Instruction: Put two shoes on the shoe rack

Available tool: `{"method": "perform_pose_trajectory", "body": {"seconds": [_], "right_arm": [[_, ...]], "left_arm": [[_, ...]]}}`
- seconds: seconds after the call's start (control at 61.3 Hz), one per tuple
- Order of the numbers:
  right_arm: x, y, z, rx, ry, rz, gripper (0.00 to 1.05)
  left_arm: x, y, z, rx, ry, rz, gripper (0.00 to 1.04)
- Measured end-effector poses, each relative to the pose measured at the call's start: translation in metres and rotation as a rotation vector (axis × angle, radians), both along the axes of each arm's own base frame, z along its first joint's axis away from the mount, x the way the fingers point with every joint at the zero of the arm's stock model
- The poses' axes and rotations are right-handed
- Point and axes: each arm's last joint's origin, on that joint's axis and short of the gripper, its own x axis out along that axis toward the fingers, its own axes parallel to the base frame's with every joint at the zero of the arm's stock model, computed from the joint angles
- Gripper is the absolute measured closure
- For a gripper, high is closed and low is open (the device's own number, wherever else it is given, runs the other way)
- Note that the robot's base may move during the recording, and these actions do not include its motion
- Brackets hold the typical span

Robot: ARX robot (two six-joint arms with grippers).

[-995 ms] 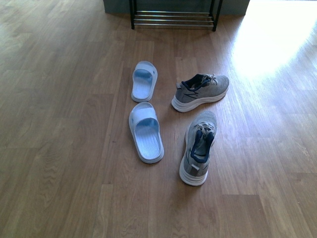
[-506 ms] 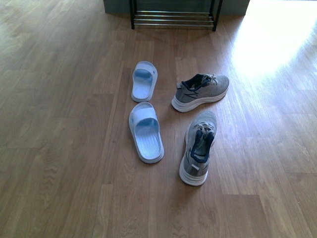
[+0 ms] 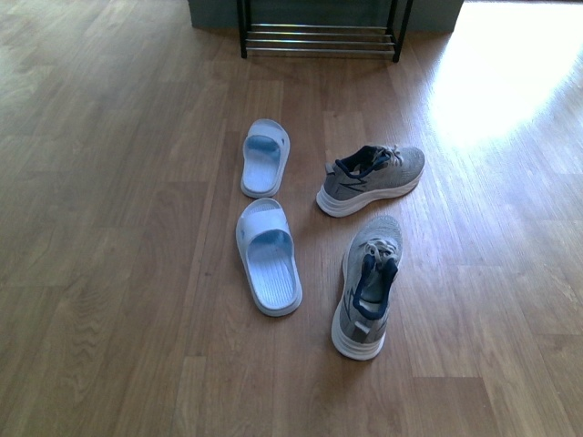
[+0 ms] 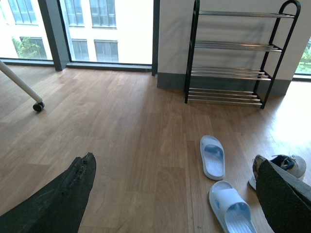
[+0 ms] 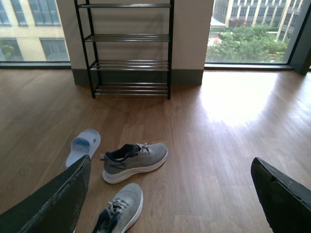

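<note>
Two grey sneakers (image 3: 367,289) sit on the wood floor (image 3: 109,300), none on the rack yet. Near sneaker (image 3: 364,300) has its heel toward the robot and toe away. Far sneaker (image 3: 371,177) lies crosswise just beyond it, toe to the right, not touching. Pale slippers (image 3: 268,257) sit just left of the sneakers; not task items, leave them. Shoe rack (image 5: 129,48) stands against the wall, well apart from the shoes, and the tiers in view are bare.

Left end effector (image 4: 173,162) has its fingers spread wide, holding nothing. Right end effector (image 5: 170,164) is the same, spread and empty, looking over both sneakers.

Step in hand, by my read: reach for the first sneaker. The near one looks easier, with its navy collar (image 3: 369,282) open toward the robot. The right arm seems better placed, since the sneakers lie right of centre.

- Come down over the collar, one finger inside the opening and one outside on the heel wall.
- Close firmly so the knit doesn't fold.
- Lift sole-down and level before carrying to a bar tier.
</note>
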Motion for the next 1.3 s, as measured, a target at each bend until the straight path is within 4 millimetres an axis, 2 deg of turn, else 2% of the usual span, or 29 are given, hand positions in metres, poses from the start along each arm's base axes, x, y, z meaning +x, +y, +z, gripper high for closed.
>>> {"method": "perform_pose_trajectory", "body": {"seconds": [0.783,0.815,0.897,0.978,1.125,1.19,1.223,1.305], "right_arm": [[0.000,0.000,0.000,0.000,0.000,-0.002,0.09],[0.000,0.000,0.000,0.000,0.000,-0.002,0.09],[0.000,0.000,0.000,0.000,0.000,-0.002,0.09],[0.000,0.000,0.000,0.000,0.000,0.001,0.09],[0.000,0.000,0.000,0.000,0.000,0.001,0.09],[0.000,0.000,0.000,0.000,0.000,0.001,0.09],[0.000,0.000,0.000,0.000,0.000,0.001,0.09],[0.000,0.000,0.000,0.000,0.000,0.001,0.09]], "left_arm": [[0.000,0.000,0.000,0.000,0.000,0.000,0.09],[0.001,0.000,-0.001,-0.026,0.046,0.042,0.09],[0.005,-0.003,0.002,-0.151,0.334,0.222,0.09],[0.027,-0.007,0.004,-0.266,0.460,0.271,0.09],[0.086,-0.020,-0.002,-0.328,0.640,0.138,0.09],[0.112,-0.025,-0.014,-0.297,0.736,0.092,0.09],[0.126,-0.029,-0.028,-0.267,0.818,0.066,0.09],[0.145,-0.038,-0.055,-0.215,0.950,0.008,0.09]]}}
